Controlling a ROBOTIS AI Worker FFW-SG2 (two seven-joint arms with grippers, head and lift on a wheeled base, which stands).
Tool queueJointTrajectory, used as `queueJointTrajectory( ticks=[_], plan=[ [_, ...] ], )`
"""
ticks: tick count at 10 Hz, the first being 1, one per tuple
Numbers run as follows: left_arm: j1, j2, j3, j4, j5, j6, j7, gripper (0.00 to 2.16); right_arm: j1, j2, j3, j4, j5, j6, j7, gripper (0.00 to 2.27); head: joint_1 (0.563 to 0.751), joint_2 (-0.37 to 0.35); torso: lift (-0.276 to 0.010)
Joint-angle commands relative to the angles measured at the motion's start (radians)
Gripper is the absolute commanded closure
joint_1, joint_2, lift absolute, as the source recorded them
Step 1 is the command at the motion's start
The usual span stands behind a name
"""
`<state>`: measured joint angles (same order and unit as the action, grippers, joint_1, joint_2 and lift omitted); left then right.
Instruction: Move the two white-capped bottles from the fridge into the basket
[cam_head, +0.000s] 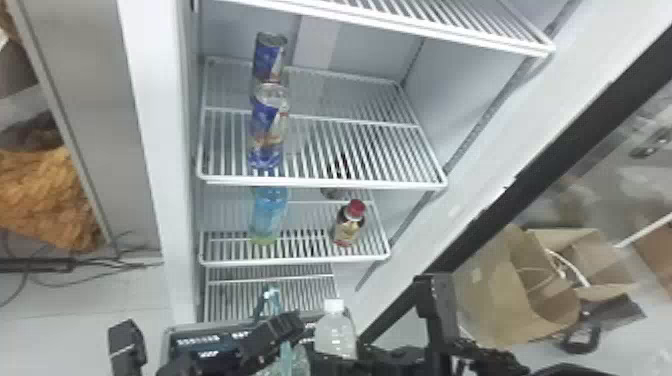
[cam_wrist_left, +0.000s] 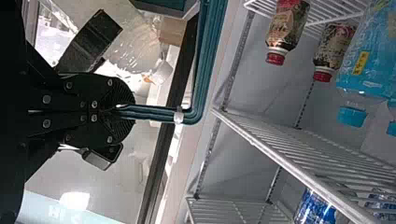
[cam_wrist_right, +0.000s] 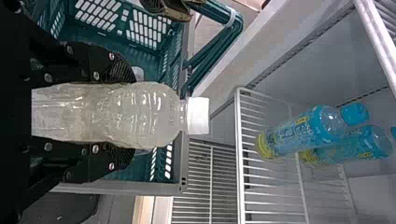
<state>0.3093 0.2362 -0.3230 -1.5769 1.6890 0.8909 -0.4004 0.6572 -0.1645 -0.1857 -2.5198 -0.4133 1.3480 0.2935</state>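
Clear white-capped plastic bottle (cam_head: 335, 332) clamped by right gripper (cam_head: 336, 352), over green plastic basket (cam_head: 202, 327) before white fridge (cam_head: 150, 100). Bottle near upright, cap up; in right wrist view long axis runs along fingers, cap past fingertips. Left gripper (cam_head: 274, 331) closed on teal basket handle (cam_wrist_left: 156, 115). Second white cap (cam_wrist_right: 137, 73) inside basket, remainder mostly hidden. Blue-labelled bottles (cam_wrist_right: 303, 131), red-capped dark bottle (cam_head: 348, 225), blue cans (cam_head: 270, 57) on wire shelves (cam_head: 320, 185).
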Motion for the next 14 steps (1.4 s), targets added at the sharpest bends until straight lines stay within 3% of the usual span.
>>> queueJointTrajectory(
  ticks=[1,3,7,10,14],
  plan=[
    [0.002,0.000,0.000,0.000,0.000,0.000,0.000,1.16,-0.002,-0.001,0.002,0.000,0.004,0.002,0.003,0.68,0.695,-0.350,0.000],
    [0.002,0.000,0.000,0.000,0.000,0.000,0.000,1.16,-0.002,-0.001,0.000,-0.002,0.012,-0.006,0.007,0.54,0.695,-0.350,0.000],
    [0.002,0.000,0.000,0.000,0.002,0.000,0.000,1.16,0.005,0.003,-0.012,-0.034,0.056,-0.067,0.012,0.53,0.695,-0.350,0.000],
    [0.002,0.000,0.002,0.000,0.002,-0.002,0.000,1.16,0.030,0.019,-0.040,-0.098,0.156,-0.190,0.010,0.53,0.695,-0.350,0.000],
    [0.005,0.000,0.002,0.000,0.004,-0.002,0.000,1.16,0.045,0.040,-0.074,-0.113,0.190,-0.408,0.001,0.53,0.695,-0.350,0.000]
  ],
)
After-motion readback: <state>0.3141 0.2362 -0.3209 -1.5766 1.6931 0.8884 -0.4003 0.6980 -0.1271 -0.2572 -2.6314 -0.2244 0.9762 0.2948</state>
